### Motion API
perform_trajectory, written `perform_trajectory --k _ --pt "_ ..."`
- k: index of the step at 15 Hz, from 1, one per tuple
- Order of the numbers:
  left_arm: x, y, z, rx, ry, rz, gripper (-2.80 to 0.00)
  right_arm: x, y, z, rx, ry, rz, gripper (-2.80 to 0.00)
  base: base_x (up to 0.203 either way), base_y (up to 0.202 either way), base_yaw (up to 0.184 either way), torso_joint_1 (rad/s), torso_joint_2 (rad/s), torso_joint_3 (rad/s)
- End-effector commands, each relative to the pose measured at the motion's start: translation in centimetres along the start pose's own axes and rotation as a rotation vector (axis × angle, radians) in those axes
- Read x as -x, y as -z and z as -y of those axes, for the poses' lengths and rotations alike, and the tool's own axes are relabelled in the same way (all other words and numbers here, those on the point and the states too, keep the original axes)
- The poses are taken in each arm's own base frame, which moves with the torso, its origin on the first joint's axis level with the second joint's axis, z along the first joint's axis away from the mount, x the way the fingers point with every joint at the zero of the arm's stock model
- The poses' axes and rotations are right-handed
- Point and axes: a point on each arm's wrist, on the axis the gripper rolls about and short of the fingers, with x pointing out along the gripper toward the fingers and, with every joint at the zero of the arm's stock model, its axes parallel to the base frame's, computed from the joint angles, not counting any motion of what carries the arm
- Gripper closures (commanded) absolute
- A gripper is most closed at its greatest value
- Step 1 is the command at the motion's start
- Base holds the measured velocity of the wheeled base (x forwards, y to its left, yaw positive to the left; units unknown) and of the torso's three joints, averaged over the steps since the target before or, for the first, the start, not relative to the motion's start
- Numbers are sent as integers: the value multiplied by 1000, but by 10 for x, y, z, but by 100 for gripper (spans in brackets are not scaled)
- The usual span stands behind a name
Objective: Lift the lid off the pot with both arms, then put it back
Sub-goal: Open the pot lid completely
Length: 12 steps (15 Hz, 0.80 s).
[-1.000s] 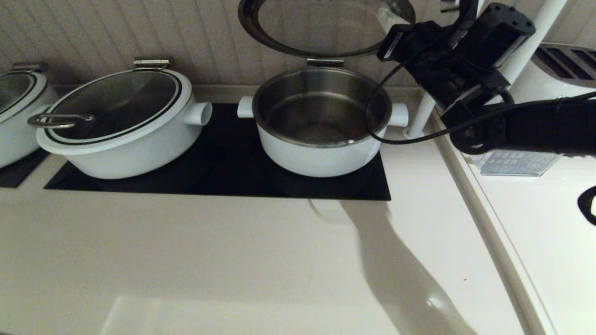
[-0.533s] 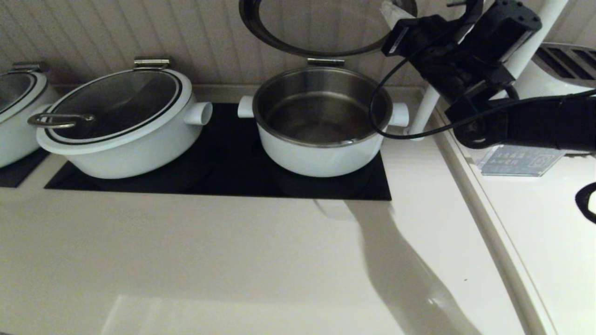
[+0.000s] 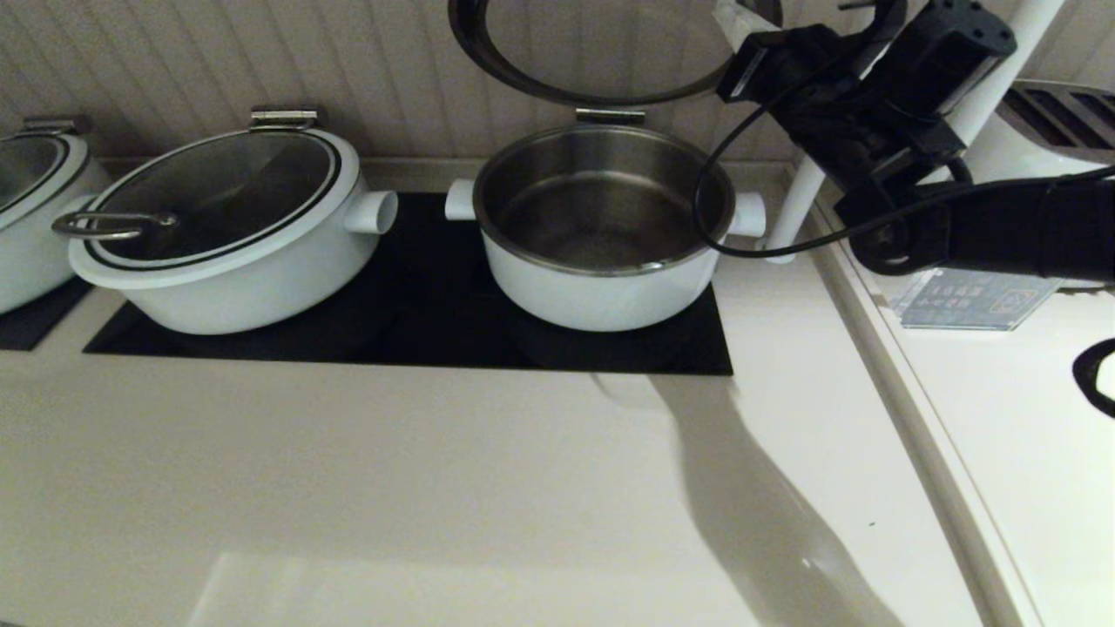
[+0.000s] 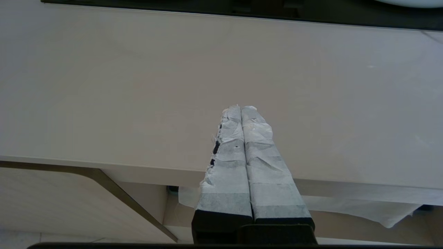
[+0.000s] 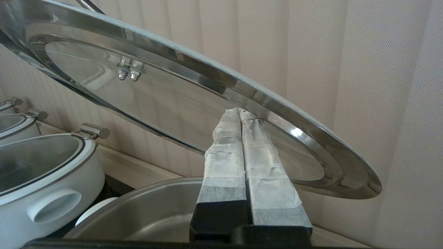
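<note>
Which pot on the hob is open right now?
The pot nearest the right gripper: its lid stands raised on its hinge; the wider pot stays covered.

Black right arm (image 3: 993,231), loose black cable (image 3: 710,205), white-taped fingers (image 5: 266,166).

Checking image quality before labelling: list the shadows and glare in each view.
Head view: the right arm's shadow darkens the counter; a pale glare patch nearer the camera. Right wrist view: bright glint on the lid rim beside the right tool. Left wrist view: even light.
</note>
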Motion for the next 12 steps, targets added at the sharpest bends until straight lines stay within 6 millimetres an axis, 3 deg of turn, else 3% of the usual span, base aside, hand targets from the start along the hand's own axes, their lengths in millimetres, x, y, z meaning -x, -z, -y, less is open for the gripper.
perform_trajectory --k 1,12 --pt "0 0 0 1 -1 1 0 1 -4 1 5 2 7 0 0 0 0 0 0 0" --pt "0 0 0 1 -1 1 0 21 -6 13 59 36 -71 0 0 0 0 0 0 0"
